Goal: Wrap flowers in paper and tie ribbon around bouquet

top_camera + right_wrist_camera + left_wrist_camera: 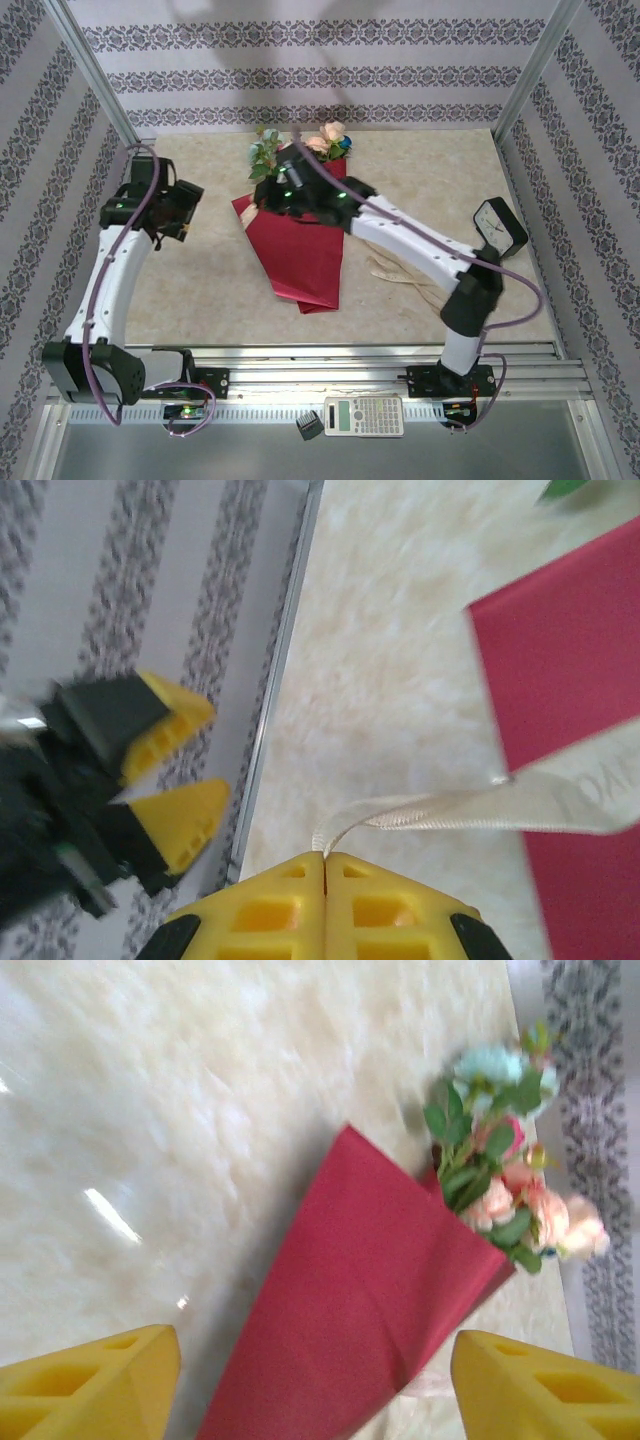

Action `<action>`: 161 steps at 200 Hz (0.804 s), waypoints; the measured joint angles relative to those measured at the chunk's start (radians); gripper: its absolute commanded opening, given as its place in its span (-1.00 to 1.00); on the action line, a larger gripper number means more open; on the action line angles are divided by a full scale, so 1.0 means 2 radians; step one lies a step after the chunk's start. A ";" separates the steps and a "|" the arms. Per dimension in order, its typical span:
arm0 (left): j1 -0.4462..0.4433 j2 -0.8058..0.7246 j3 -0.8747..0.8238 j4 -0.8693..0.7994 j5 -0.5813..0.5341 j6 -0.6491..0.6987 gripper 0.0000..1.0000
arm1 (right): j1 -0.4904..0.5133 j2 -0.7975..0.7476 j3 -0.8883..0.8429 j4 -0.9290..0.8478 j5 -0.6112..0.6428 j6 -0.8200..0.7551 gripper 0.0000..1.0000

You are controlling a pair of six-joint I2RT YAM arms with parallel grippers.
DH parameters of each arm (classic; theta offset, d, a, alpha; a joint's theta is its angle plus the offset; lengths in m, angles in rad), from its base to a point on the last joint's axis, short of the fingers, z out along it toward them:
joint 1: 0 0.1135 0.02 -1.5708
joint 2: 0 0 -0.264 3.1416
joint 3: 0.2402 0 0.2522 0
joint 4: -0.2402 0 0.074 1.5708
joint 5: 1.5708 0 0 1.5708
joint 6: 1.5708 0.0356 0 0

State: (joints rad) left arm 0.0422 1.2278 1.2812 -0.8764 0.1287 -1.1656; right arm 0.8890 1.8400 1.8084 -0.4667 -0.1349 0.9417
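Across the marbled table (200, 300) you have the bouquet (305, 255) lying flat near the middle, its wide end toward the far wall and its body tapering toward the near edge. Your right arm (420, 245) reaches diagonally from its base over the table to the wide end of the cone, and your left arm (110, 280) stands off to the left, well apart from the bouquet.

The crimson paper (370, 1300) is wrapped around the stems. The flowers (510, 1185) spill out of its open top: teal, pink and peach blooms among green leaves.

The cream ribbon (470, 808) runs as a flat band from the edge of the paper across to your right gripper (325, 865). That gripper's yellow jaws are pressed together on the ribbon's narrow, bunched end. In the top view, more of the ribbon lies loose on the table to the right of the cone's narrow end, partly under the right arm.

Your left gripper (315, 1355) faces the bouquet with its yellow fingers (95, 1380) spread wide, holding nothing and touching nothing.

A white-faced device in a black frame (497, 228) stands near the table's right edge. A calculator (363, 415) rests on the rail between the arm bases
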 measured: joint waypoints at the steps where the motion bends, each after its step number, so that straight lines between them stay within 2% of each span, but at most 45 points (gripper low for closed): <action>1: 0.001 -0.001 0.000 -0.001 -0.001 0.000 0.50 | 0.002 0.004 0.002 0.000 -0.003 0.000 -0.95; 10: 0.013 -0.011 0.003 -0.015 -0.010 0.002 0.51 | 0.014 0.025 0.013 -0.005 -0.013 0.002 -0.56; 17: 0.019 -0.018 0.005 -0.024 -0.017 0.003 0.51 | 0.022 0.038 0.015 -0.009 -0.026 0.003 -0.33; 30: 0.023 -0.027 0.006 -0.037 -0.021 0.006 0.51 | 0.031 0.058 0.015 -0.025 -0.049 -0.002 -0.13; 47: 0.024 -0.027 0.003 -0.041 -0.006 0.008 0.49 | 0.032 0.068 0.013 -0.059 -0.065 -0.010 0.03; 70: 0.006 -0.014 -0.011 -0.040 0.027 0.006 0.46 | 0.015 0.031 -0.043 -0.067 -0.072 -0.024 0.05; 90: -0.064 0.016 -0.020 -0.029 0.048 -0.009 0.42 | -0.031 -0.051 -0.145 -0.065 -0.072 -0.021 -0.02; 128: -0.222 0.101 -0.031 0.044 0.063 -0.099 0.44 | -0.205 -0.193 -0.303 -0.074 -0.036 0.009 -0.09; 144: -0.264 0.154 -0.008 0.058 0.056 -0.142 0.46 | -0.266 -0.222 -0.349 -0.080 -0.027 0.014 -0.08; 161: -0.294 0.219 0.031 0.073 0.043 -0.194 0.49 | -0.309 -0.235 -0.375 -0.091 -0.018 0.015 -0.08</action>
State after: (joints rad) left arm -0.5461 1.6661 1.3434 -0.7311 0.2146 -1.5539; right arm 0.2714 1.3693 1.0588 -0.6483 -0.1703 0.9718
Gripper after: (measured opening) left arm 0.735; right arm 0.462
